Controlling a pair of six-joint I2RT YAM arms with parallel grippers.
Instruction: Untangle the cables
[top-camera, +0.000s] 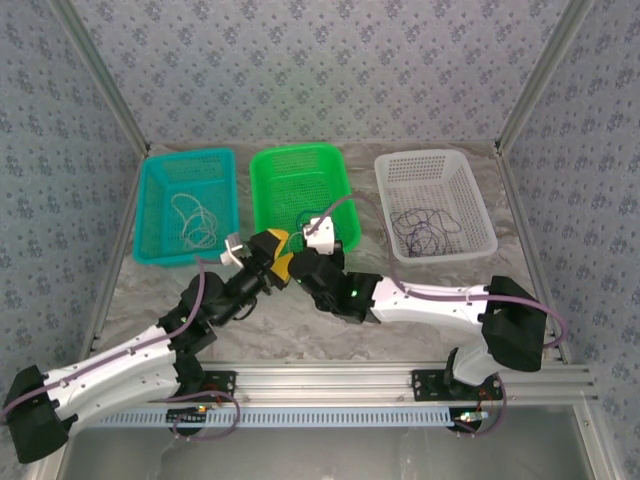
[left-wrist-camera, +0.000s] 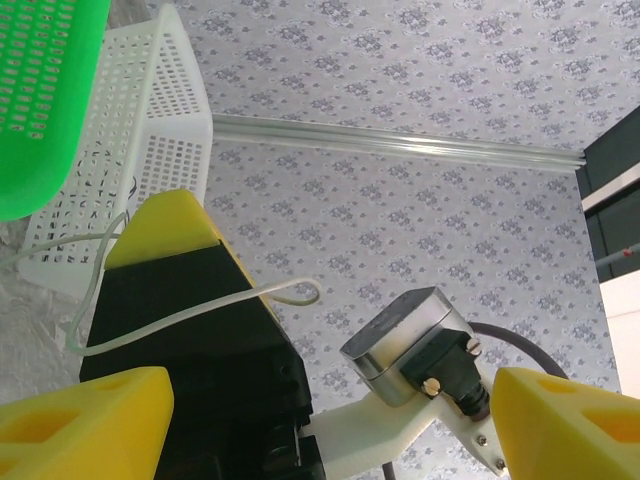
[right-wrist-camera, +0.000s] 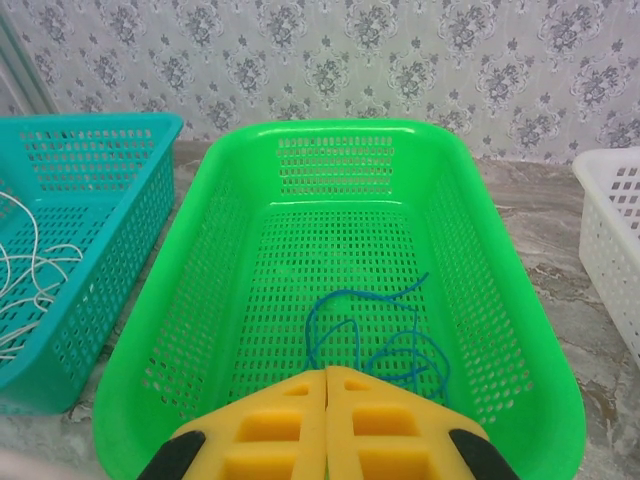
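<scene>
– Cables (top-camera: 425, 230): all apart yet?

– Looks like it. Found the blue cable (right-wrist-camera: 360, 293) alone in the green basket (right-wrist-camera: 340, 128). Found the white cable (top-camera: 188, 225) in the teal basket (top-camera: 185, 156). Found the dark cable (top-camera: 418, 238) in the white basket (top-camera: 420, 156). One cable to a basket, none crossing.

– And the left hand (left-wrist-camera: 330, 430)?

– Wide open, with a big gap. Holding nothing. Sitting over the bench (top-camera: 140, 285) in front of the green basket, just beside the right hand (right-wrist-camera: 326, 385).

– And the right hand?

– Shut tight, fingers (right-wrist-camera: 270, 420) pointing at the green basket.

– So, all done?

– Nearly, most likely. Looks like the left hand is about to close on a thin whitish wire at the right hand. Spotted that wire (left-wrist-camera: 160, 325) lying across the black side of the right hand. Can't tell whether held or stuck there, or just resting. Can't tell whether part of the white cable either.

– What next, then?

– Go slow. Look at that wire first. Take it with the open left hand and drop it in the teal basket. Then pull both hands toward the near edge, high enough to miss the baskets. No yanking: could drag a cable out of its basket. Needs a soft touch, too: thin and floppy, easy to snag.
</scene>
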